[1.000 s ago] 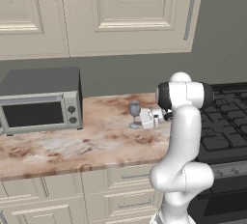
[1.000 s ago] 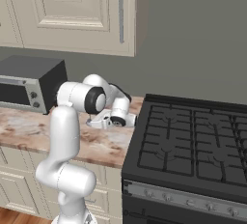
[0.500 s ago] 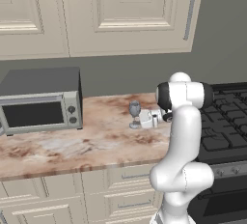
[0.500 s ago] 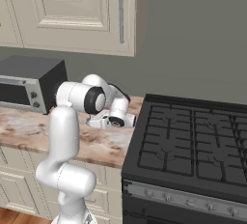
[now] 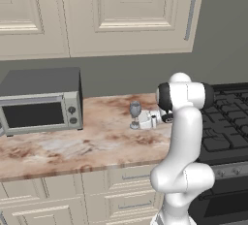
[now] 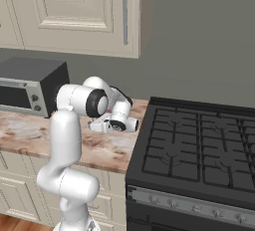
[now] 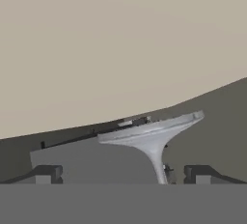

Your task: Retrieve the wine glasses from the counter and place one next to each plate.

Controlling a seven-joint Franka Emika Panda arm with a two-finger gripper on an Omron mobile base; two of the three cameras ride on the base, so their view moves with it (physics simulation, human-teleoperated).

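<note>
We are reaching low across the counter [image 5: 72, 146] toward 1 wine glass [image 5: 134, 114] standing upright at the center of the left base frame. Our fingers [image 7: 47, 174] are spread wide, flanking its stem at the bottom of the hand frame, ready to close.

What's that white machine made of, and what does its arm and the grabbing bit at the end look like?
The arm is glossy white, built of rounded tube sections with black bands at the joints. Its gripper is a small white block with dark details, ending in two short dark jaws.
</note>
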